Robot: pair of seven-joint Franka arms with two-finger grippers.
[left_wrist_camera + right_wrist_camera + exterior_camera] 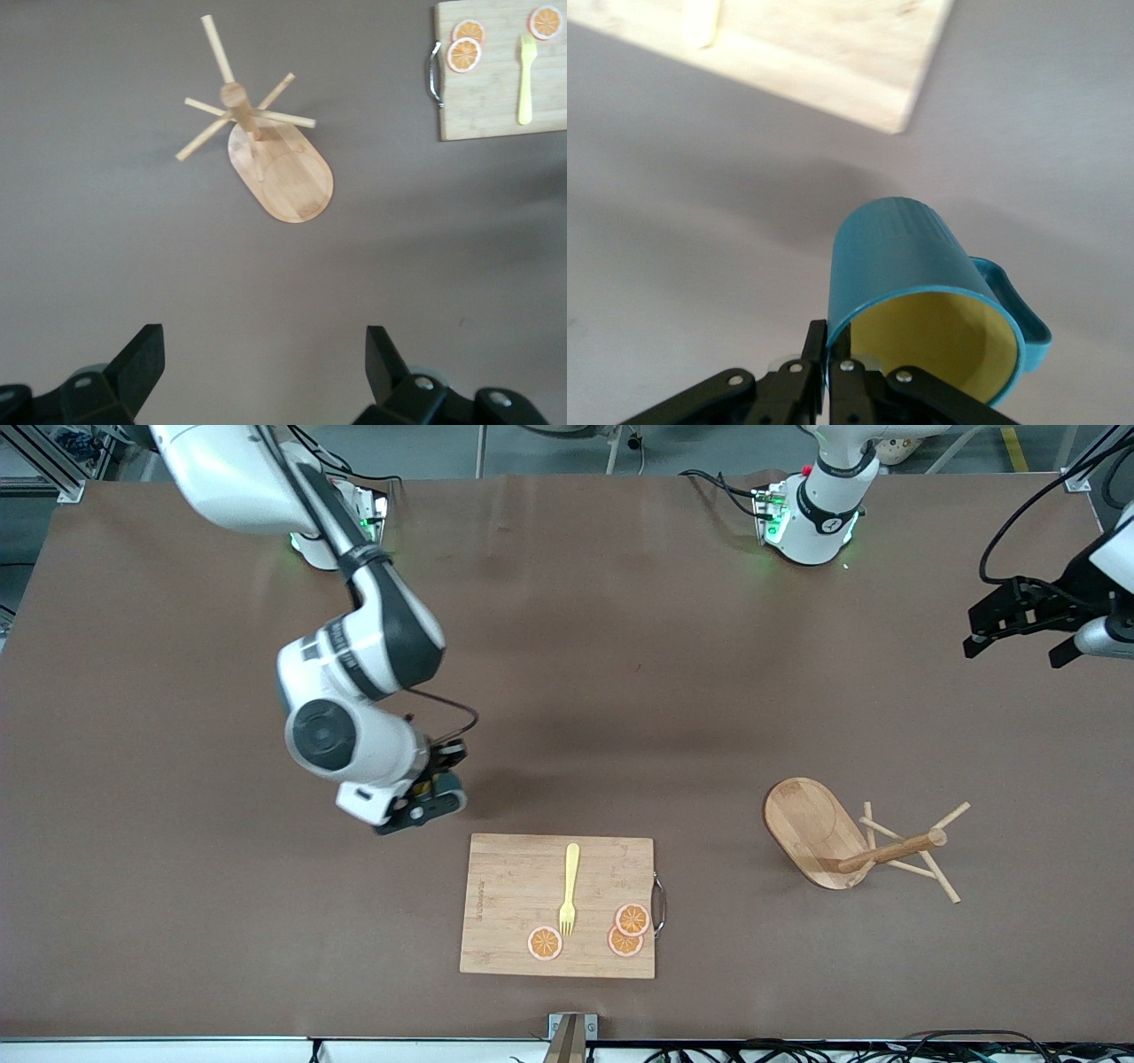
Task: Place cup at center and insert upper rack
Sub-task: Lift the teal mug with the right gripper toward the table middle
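My right gripper [828,354] pinches smooth teal cup [921,292] rim; left gripper [266,372] open over table; wooden rack [850,841] upright, pegs splayed, three o'clock of board [514,948].

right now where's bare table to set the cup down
The widest bare stretch runs between the arm bases and the cutting board, at the table's middle. Another lies between the board and the upright mug tree. The board itself is crowded with a fork and orange slices. The right gripper, jaws shut on the cup, hangs beside the board's corner.
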